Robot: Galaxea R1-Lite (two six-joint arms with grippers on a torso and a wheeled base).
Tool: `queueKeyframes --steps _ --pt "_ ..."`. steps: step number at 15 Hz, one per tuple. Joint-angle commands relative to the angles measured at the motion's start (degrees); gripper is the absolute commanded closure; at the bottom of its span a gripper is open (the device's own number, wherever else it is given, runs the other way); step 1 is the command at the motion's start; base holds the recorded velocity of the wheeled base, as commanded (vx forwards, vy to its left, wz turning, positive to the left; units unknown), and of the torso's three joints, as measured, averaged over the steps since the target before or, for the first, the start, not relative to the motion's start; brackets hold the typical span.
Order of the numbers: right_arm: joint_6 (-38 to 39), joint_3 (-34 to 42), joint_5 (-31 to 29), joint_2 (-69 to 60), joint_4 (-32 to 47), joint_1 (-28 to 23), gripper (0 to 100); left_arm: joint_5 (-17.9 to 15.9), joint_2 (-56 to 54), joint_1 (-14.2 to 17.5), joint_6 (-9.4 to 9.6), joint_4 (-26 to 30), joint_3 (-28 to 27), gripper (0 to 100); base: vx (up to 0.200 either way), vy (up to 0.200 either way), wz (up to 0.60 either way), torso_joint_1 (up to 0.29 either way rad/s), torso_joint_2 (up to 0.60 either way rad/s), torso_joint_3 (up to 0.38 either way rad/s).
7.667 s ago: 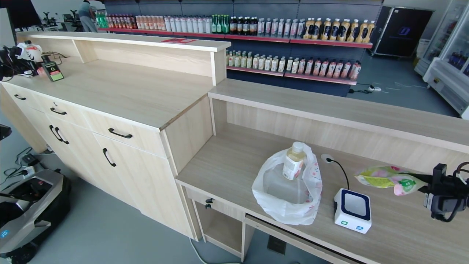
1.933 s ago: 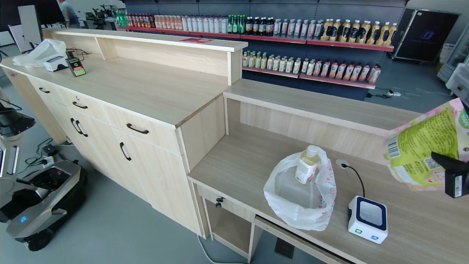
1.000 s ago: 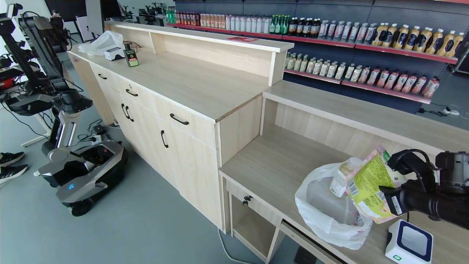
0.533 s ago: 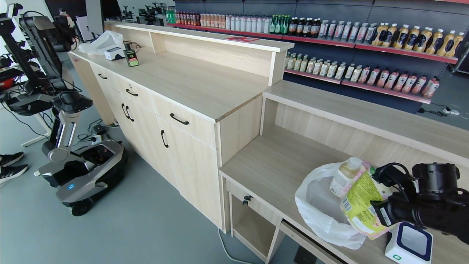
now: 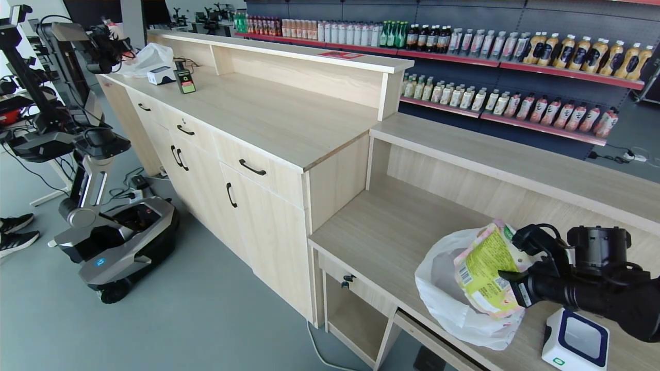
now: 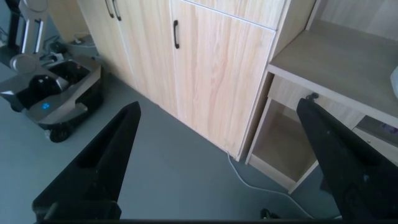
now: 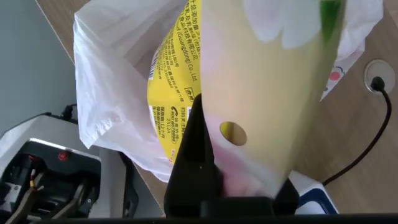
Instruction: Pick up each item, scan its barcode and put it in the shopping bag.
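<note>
My right gripper is shut on a yellow-green and pink snack pouch, holding it tilted over the mouth of the white shopping bag on the low counter. From the right wrist view the pouch hangs above the open bag, pinched by a dark finger. The pouch hides the inside of the bag. A white and blue barcode scanner sits just right of the bag. My left gripper hangs open over the grey floor, beside the cabinet.
The low counter has a raised back ledge and meets a taller cabinet on the left. Another wheeled robot stands on the floor at left. Bottle shelves line the back wall.
Over the last second my right gripper carried the pouch to the left, from over the bag's right side to over its mouth. The bottle in the bag is now hidden behind it.
</note>
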Motion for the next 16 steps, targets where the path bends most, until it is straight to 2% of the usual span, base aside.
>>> queueKeyframes --steps 1,5,16 --pt "-1.16 -1.05 0.36 3.13 -1.23 0.36 100 -0.02 0.09 0.04 -0.01 0.0 0.0 0 0.0 0.0 0.0 0.0 0.0 0.0" --pt "-3.44 -1.58 0.54 7.96 -6.85 0.27 100 -0.02 0.0 0.04 -0.01 0.0 0.0 0 0.0 0.0 0.0 0.0 0.0 0.0" --pt "-4.85 -1.23 0.54 10.86 -8.0 -0.26 100 -0.02 0.0 0.04 -0.01 0.0 0.0 0 0.0 0.0 0.0 0.0 0.0 0.0"
